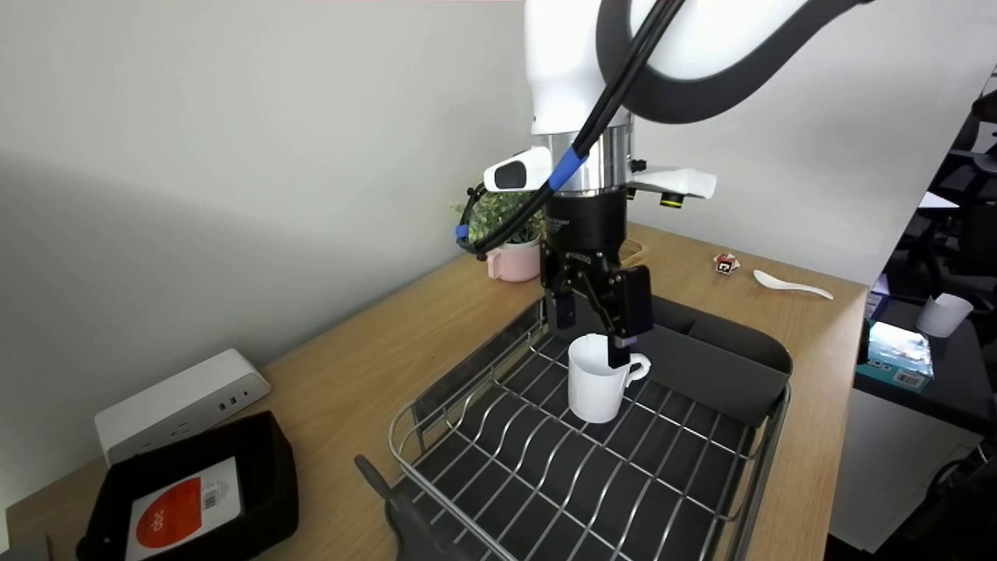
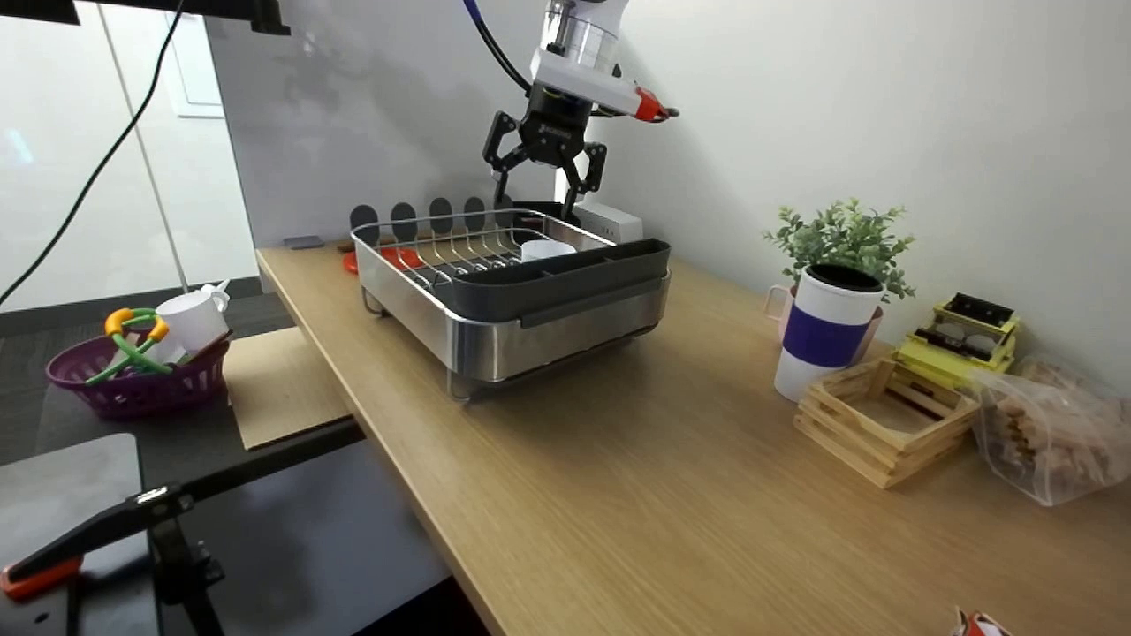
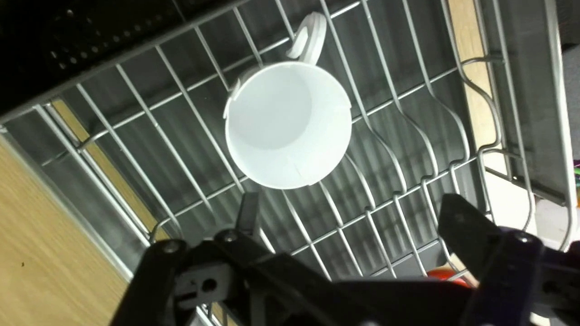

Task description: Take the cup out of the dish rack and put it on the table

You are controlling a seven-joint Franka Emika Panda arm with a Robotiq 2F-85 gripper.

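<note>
- Pinching the white ceramic mug (image 1: 593, 383) across opposite upper walls should hold best.
- Judged light, rigid, slippery, chippable.
- Pincer (image 3: 350, 206): spread apart, clamping nothing.

On the light wooden table (image 2: 663, 495) we see the dish rack (image 2: 548, 349); near it, a black bin (image 1: 273, 495) and white power box (image 1: 183, 409); well apart from it, a white spoon (image 1: 787, 285) and slatted crate (image 2: 846, 446).
</note>
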